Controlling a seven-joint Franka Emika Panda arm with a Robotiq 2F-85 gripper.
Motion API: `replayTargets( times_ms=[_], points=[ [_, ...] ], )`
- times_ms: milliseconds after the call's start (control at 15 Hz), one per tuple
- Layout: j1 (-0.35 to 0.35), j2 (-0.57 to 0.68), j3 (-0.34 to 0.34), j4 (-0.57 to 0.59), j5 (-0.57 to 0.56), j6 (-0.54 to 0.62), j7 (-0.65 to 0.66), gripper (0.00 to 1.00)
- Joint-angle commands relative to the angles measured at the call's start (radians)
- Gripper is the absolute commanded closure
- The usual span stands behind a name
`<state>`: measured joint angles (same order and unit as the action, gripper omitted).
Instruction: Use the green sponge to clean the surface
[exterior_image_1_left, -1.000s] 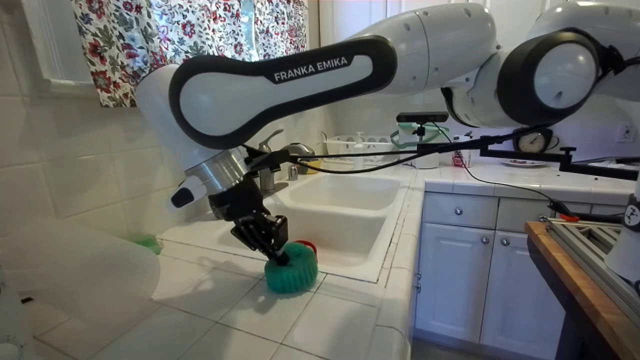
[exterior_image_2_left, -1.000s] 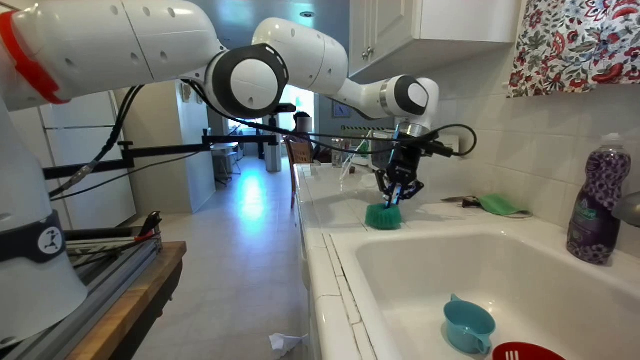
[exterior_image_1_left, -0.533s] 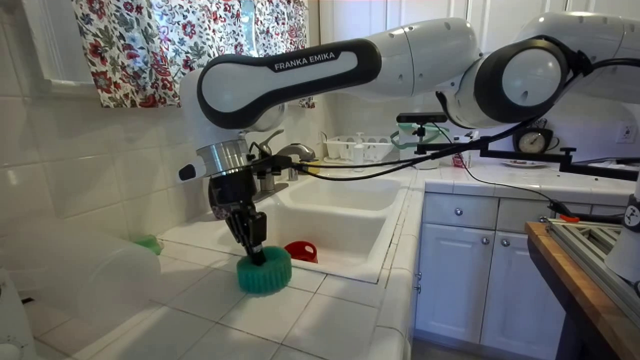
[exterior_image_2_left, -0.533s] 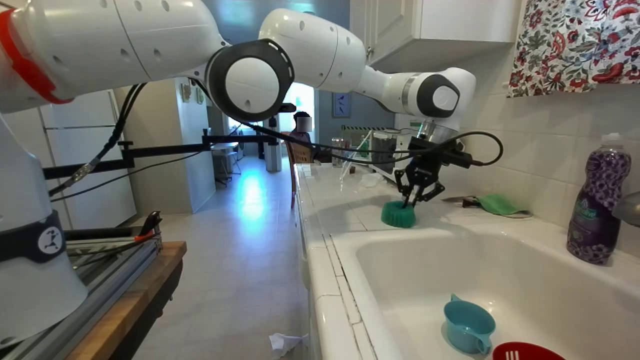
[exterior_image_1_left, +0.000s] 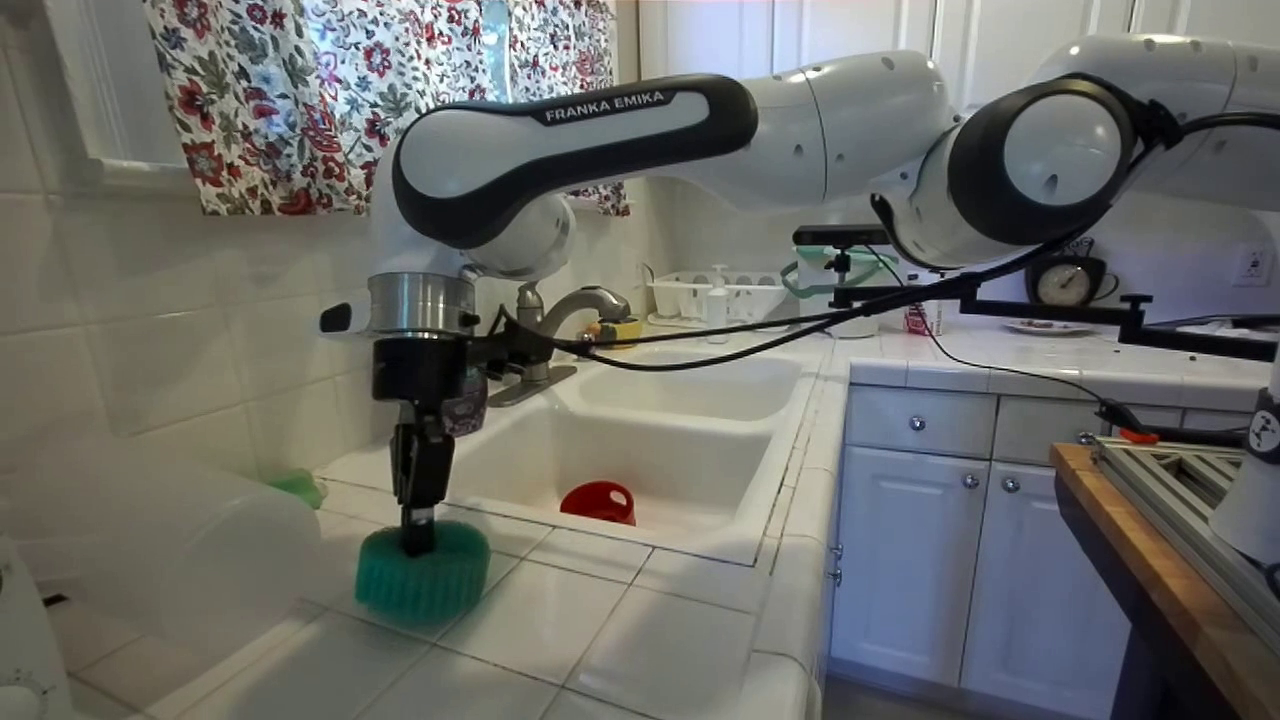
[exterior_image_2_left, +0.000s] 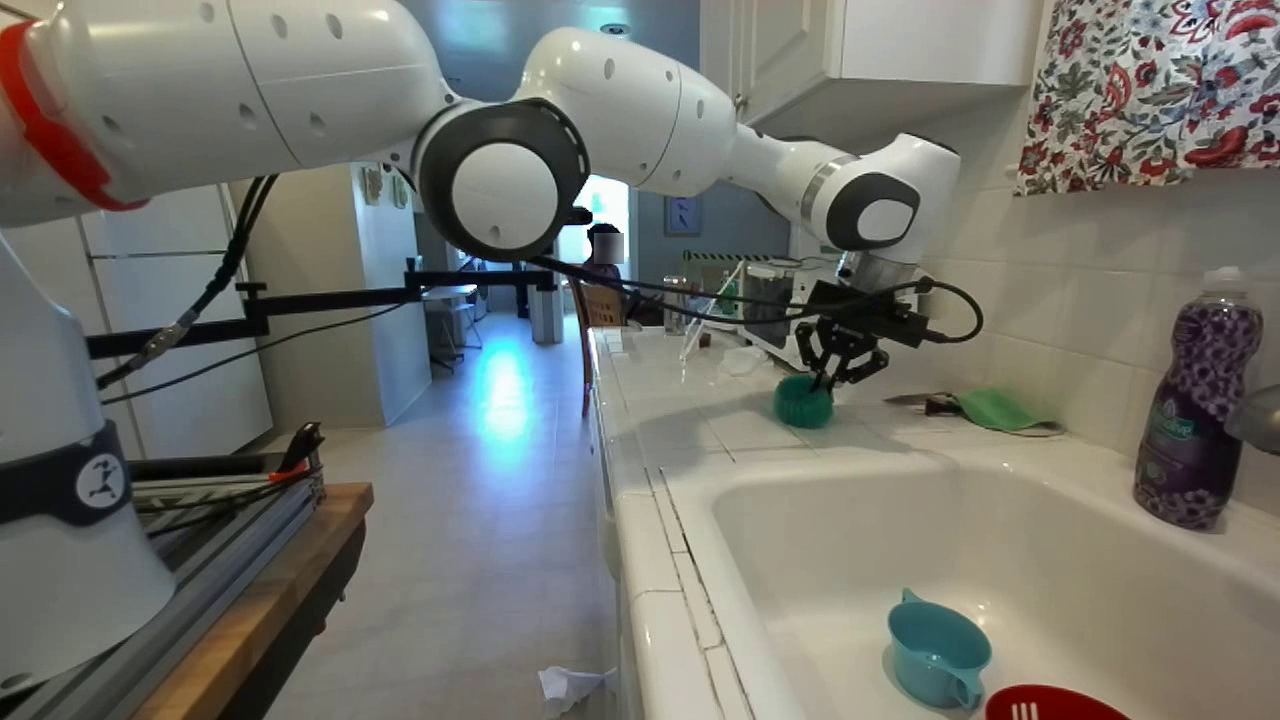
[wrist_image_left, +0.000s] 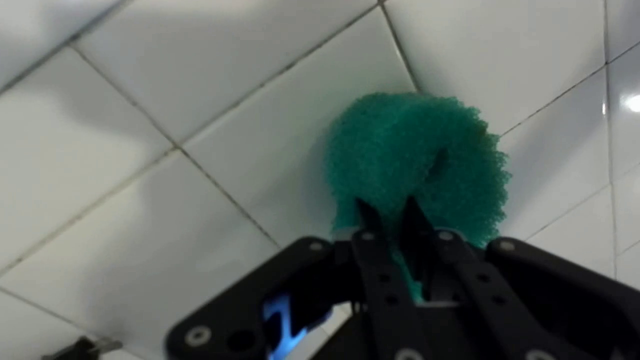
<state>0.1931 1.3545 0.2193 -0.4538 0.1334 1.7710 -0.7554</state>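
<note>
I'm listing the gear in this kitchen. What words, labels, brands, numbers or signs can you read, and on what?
"FRANKA EMIKA": black-edged arm link.
Purple bottle: wording too blurred to read.
Clock: dial marks too small.
Red-and-white container: any print too small.
Robot base badge: a symbol, no readable word.
White object, left edge: marks too small.

In the wrist view my gripper (wrist_image_left: 387, 206) pinches the green sponge (wrist_image_left: 392, 150), its black fingers (wrist_image_left: 374, 265) close together with a strip of teal showing between them. Beyond the sponge I see the white tiled surface (wrist_image_left: 260, 165), crossed by thin grout lines (wrist_image_left: 176, 146), with soft grey shadows (wrist_image_left: 110, 260) on it.
</note>
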Motion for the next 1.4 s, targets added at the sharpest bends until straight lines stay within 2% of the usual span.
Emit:
replayTargets(
  times_ms=[0, 67, 133, 400, 600, 1000, 1333],
  points=[
    [-0.001, 0.005, 0.004, 0.011, -0.002, -0.006, 0.002, 0.84],
    [-0.002, 0.005, 0.005, 0.011, -0.001, -0.006, 0.001, 0.84],
    [-0.014, 0.000, 0.005, 0.004, 0.002, -0.028, 0.018, 0.96],
    [-0.030, -0.011, -0.001, -0.008, 0.007, -0.129, 0.081, 0.96],
    [-0.017, -0.002, 0.006, 0.000, 0.010, -0.170, 0.112, 0.96],
    [0.078, 0.036, 0.016, 0.027, -0.005, -0.164, 0.083, 0.96],
    [0.168, 0.028, 0.014, 0.012, -0.032, -0.224, 0.028, 0.96]
  ],
)
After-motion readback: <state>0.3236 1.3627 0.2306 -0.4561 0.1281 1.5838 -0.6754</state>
